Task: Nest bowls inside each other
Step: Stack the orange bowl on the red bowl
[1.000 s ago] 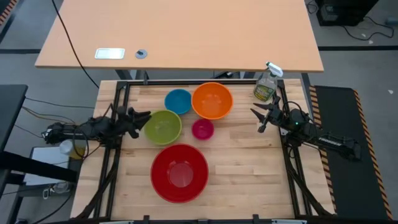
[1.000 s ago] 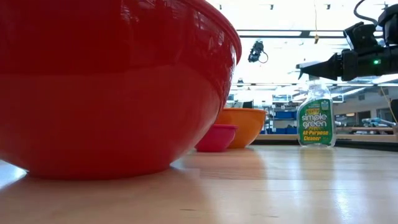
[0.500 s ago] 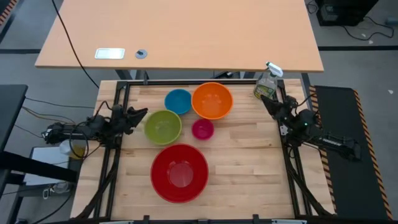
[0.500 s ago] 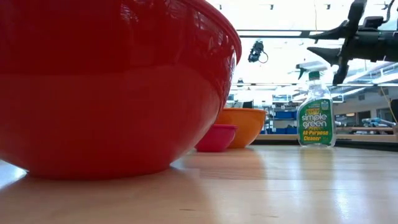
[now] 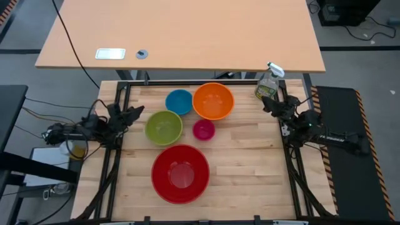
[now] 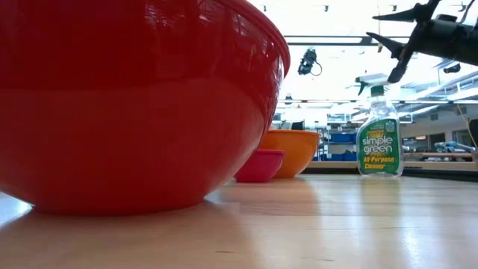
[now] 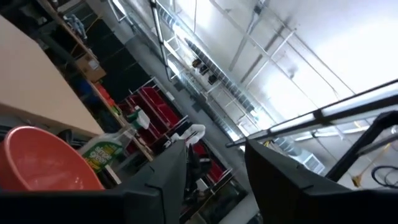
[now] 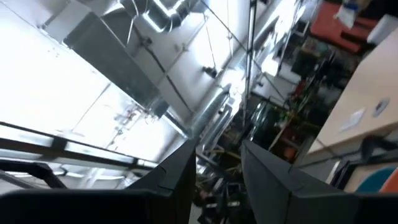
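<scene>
Five bowls stand apart on the wooden table, each on its base: red (image 5: 180,173) nearest, lime green (image 5: 164,127), pink (image 5: 204,129), blue (image 5: 179,102) and orange (image 5: 213,100). The low view is filled by the red bowl (image 6: 134,104), with the pink bowl (image 6: 259,165) and orange bowl (image 6: 291,153) behind it. My left gripper (image 5: 134,112) hovers open at the table's left edge, left of the green bowl, tipped upward. My right gripper (image 5: 269,103) is open at the right edge beside the spray bottle, raised and pointing up (image 6: 390,36). Neither holds anything.
A clear spray bottle (image 5: 267,86) with a green label (image 6: 379,142) stands at the table's far right corner, close to my right gripper. A black frame (image 5: 200,82) runs round the table. Bare wood lies right of the red bowl.
Both grippers have drawn back toward their own table edges and tipped upward. My left gripper has moved away from the green bowl. My right gripper has risen, rolled about its axis and shifted toward the far edge near the spray bottle. The bowls have stayed put.
</scene>
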You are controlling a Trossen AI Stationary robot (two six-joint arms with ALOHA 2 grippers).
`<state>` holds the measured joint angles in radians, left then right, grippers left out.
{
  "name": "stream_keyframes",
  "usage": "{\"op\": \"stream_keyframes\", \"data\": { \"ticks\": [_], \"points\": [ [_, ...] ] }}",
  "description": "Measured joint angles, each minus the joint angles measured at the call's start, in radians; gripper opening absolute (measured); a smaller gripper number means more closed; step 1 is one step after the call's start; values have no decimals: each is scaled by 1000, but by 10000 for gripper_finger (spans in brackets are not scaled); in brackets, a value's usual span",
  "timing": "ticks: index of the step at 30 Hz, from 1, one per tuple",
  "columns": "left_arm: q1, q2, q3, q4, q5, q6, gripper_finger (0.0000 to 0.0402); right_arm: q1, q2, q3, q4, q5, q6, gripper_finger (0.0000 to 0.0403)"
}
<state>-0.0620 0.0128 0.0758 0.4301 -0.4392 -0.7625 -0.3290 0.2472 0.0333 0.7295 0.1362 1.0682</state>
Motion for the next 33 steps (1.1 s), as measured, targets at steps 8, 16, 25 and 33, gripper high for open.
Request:
{"op": "stream_keyframes", "data": {
  "ticks": [8, 16, 25, 33],
  "points": [
    [0, 0, 131, -296, -12, 93, 170, 40, 223, 141, -11, 1, 1, 137],
    [0, 0, 228, -595, -13, 11, 201, 42, 472, 349, -248, 3, -130, 137],
    [0, 81, 306, -737, -34, -58, 224, 43, 727, 690, -809, 27, -265, 137],
    [0, 270, 409, -779, -33, -65, 224, 55, 913, 947, -1270, 106, -258, 138]
  ]
}}
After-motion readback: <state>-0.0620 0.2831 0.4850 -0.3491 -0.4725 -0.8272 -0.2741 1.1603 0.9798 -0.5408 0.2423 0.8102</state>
